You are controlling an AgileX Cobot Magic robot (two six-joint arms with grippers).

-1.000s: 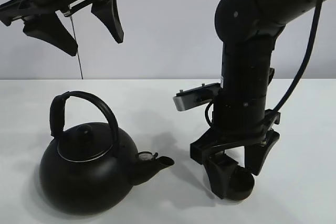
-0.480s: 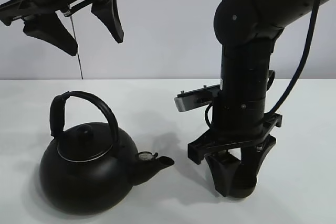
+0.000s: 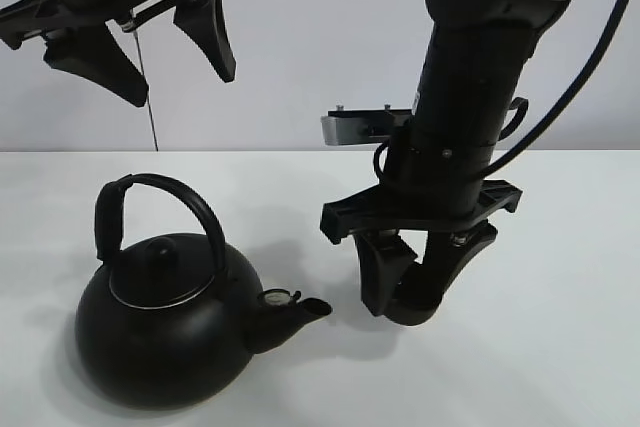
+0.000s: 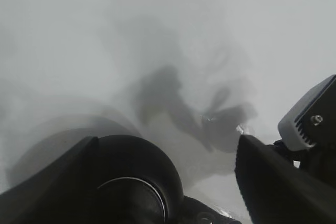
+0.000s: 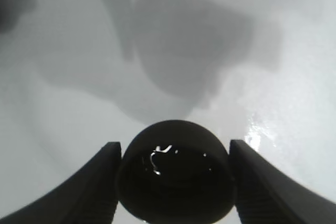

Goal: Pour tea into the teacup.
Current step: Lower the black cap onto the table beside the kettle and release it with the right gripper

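The teacup (image 3: 412,313), a small round matte-black handleless cup, sits pinched between the two black fingers of the right gripper (image 3: 404,303) in the high exterior view. It appears raised off the white table (image 3: 560,347), with a soft shadow under it, and hangs just to the right of the short spout (image 3: 300,311) of the large round black kettle with an arched handle (image 3: 160,332). Cup and spout are near each other but apart. The kettle stands upright on the table at the left. High above it the left gripper (image 3: 180,85) hangs with its fingers spread wide and nothing between them. In the left wrist view those spread fingers (image 4: 47,187) frame the kettle's dark rounded top and the pale ring of its lid (image 4: 134,182) far below, and blurred shadows lie on the table. In the right wrist view the teacup (image 5: 176,177) fills the gap between the two fingers (image 5: 94,182), each pressed against one side of its wall. Its mouth faces the camera, small glints show inside it, and broad grey shadows lie on the white surface beyond it.
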